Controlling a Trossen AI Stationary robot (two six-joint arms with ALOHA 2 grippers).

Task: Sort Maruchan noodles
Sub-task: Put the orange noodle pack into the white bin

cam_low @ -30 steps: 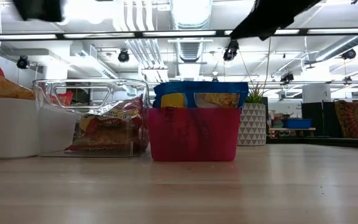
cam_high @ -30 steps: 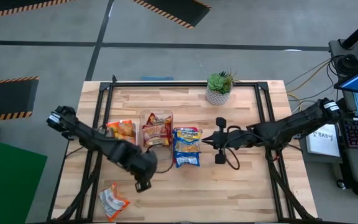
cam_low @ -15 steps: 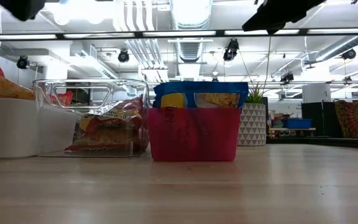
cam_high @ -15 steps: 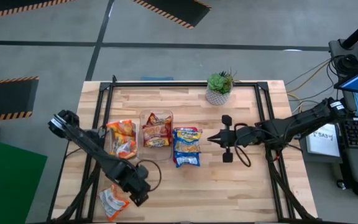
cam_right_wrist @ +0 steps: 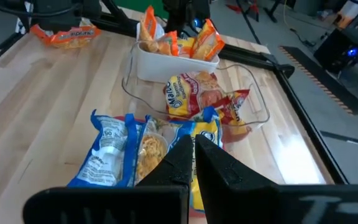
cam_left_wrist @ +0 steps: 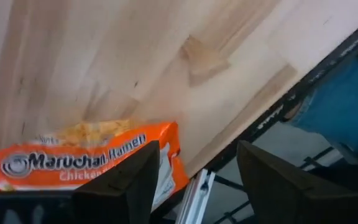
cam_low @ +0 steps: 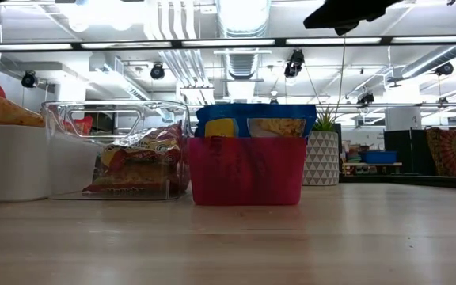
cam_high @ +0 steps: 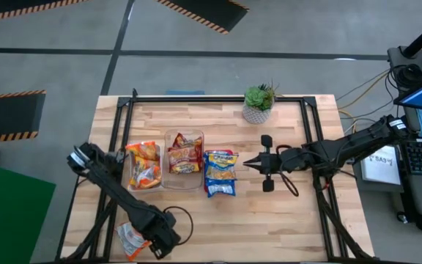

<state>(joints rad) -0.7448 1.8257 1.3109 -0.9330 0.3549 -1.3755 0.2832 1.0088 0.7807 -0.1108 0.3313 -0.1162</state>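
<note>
One orange Maruchan noodles packet lies flat at the table's near left corner; the left wrist view shows it as. My left gripper hangs open just to its right, pointing steeply down over the table's near edge. Other packets are in three trays: orange ones in a white tray, red ones in a clear tray, blue ones in a red tray. My right gripper is shut, held above the table just right of the blue packets.
A potted plant stands at the far edge, right of centre. Black frame rails run along the table's left, far and right sides. Bare wood stretches across the near half of the table, right of the left arm.
My left gripper has swung from beside the clear tray toward the table's near left corner and gone down, ending next to the loose orange packet. My right gripper has drawn back slightly toward the table's right edge. The packets have not moved.
</note>
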